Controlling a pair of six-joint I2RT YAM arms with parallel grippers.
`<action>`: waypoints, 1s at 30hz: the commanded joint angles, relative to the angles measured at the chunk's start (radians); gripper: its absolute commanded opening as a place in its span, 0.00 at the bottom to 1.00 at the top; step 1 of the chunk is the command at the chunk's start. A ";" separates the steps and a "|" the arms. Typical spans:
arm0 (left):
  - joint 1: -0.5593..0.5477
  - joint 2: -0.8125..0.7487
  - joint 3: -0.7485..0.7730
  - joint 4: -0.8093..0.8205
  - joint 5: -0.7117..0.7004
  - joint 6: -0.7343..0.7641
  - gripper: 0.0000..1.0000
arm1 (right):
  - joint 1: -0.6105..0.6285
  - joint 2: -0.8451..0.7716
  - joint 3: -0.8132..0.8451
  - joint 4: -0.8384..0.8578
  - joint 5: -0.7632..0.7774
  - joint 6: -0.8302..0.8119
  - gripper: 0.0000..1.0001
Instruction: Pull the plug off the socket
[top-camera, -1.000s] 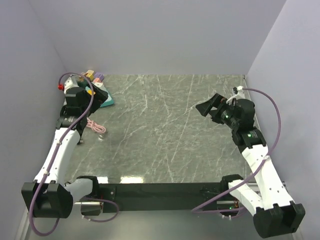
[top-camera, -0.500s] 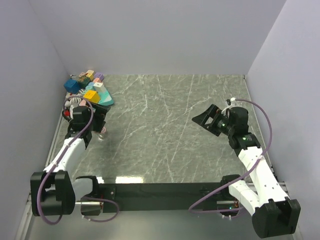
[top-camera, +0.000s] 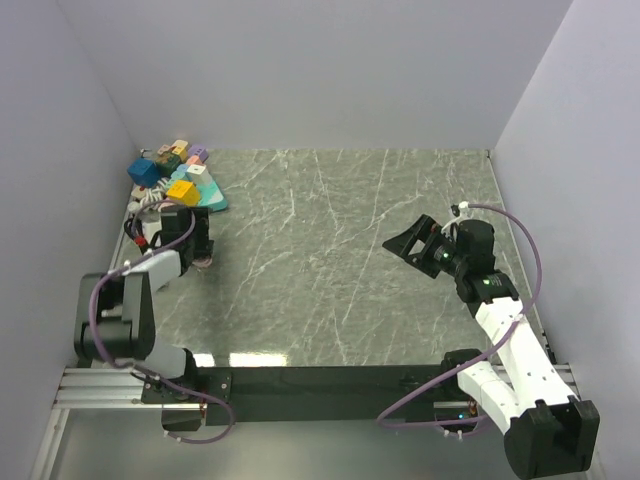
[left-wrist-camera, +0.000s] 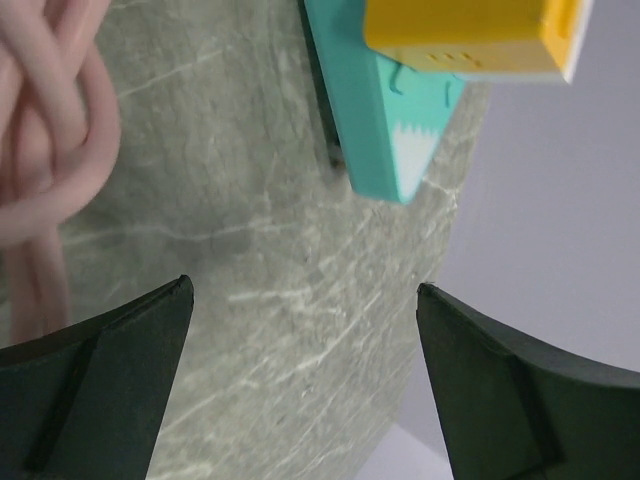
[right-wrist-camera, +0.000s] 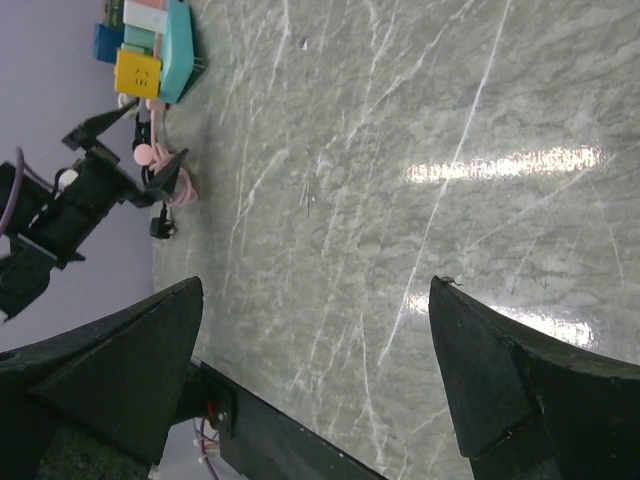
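The socket is a teal power strip (top-camera: 205, 199) at the far left of the table, with several coloured cube plugs on it, among them a yellow one (top-camera: 182, 191) and a blue one (top-camera: 143, 172). My left gripper (top-camera: 198, 238) is open and empty, low over the table just in front of the strip. The left wrist view shows the strip's end (left-wrist-camera: 375, 120), the yellow plug (left-wrist-camera: 465, 35) and a pink cable (left-wrist-camera: 45, 130) ahead of the open gripper (left-wrist-camera: 303, 285). My right gripper (top-camera: 408, 240) is open and empty at mid right, far from the strip (right-wrist-camera: 175, 45).
The pink cable (top-camera: 200, 259) lies coiled on the table under the left gripper, with a small black end piece (right-wrist-camera: 165, 228) near it. The left wall is close behind the strip. The black rail (top-camera: 330, 380) runs along the near edge.
My left arm has turned and come down low just in front of the power strip, gripper empty. My right arm has drawn back and lowered slightly.
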 joint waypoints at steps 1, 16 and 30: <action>-0.016 0.087 0.097 0.087 -0.067 -0.089 0.99 | -0.004 -0.019 -0.007 0.028 -0.018 -0.014 1.00; -0.059 0.460 0.376 -0.018 -0.167 -0.153 0.93 | -0.005 0.010 0.030 -0.040 -0.008 -0.072 1.00; -0.071 0.544 0.481 -0.099 -0.178 -0.074 0.52 | -0.005 0.053 0.040 -0.027 -0.030 -0.081 1.00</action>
